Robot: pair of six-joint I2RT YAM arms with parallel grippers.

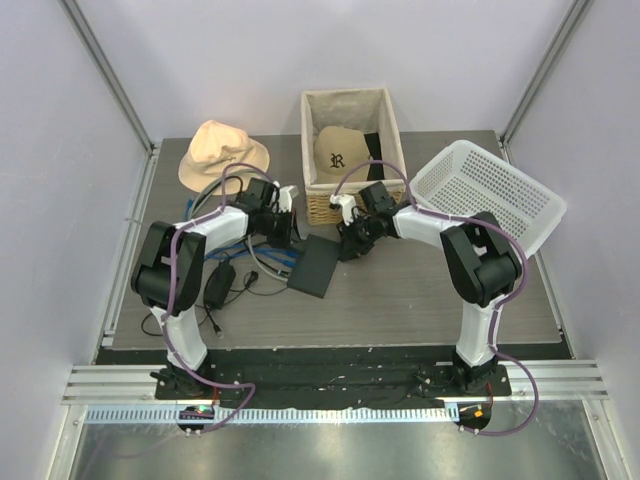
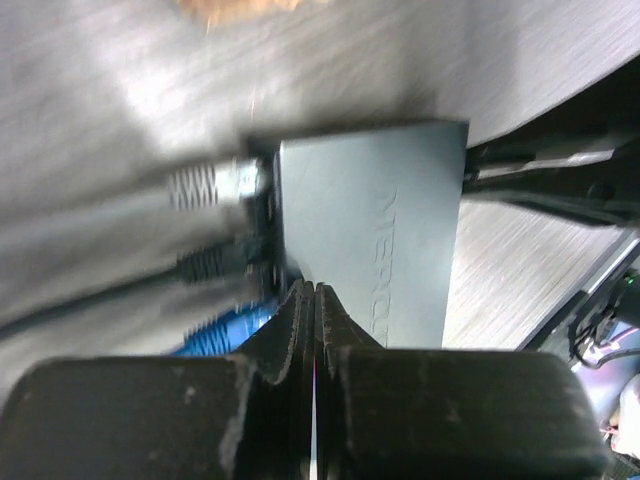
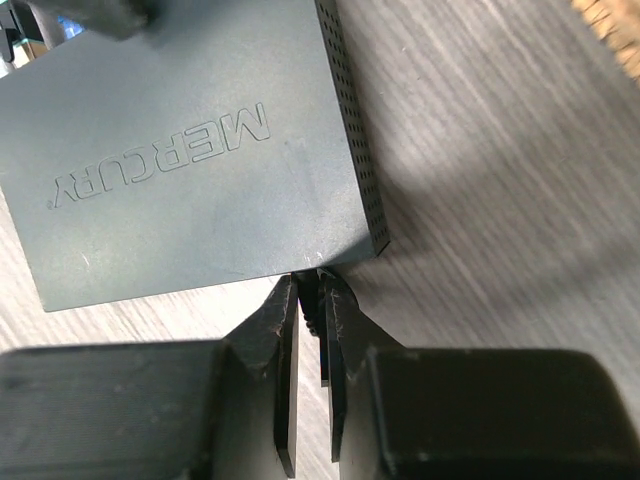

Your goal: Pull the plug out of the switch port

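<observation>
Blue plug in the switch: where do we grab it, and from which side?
Probably the ribbed boot of the blue plug, just outside the switch. Come from above and pinch its two sides. It lies flat, pointing straight out of the port edge, and the black plug sits close beside it, so keep the pinch narrow.

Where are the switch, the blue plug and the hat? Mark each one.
Switch (image 3: 200,150), right wrist view, on its flat top face.
Blue plug (image 2: 225,332), left wrist view, on its ribbed boot.
Hat (image 1: 222,150), top view, on its crown.
</observation>
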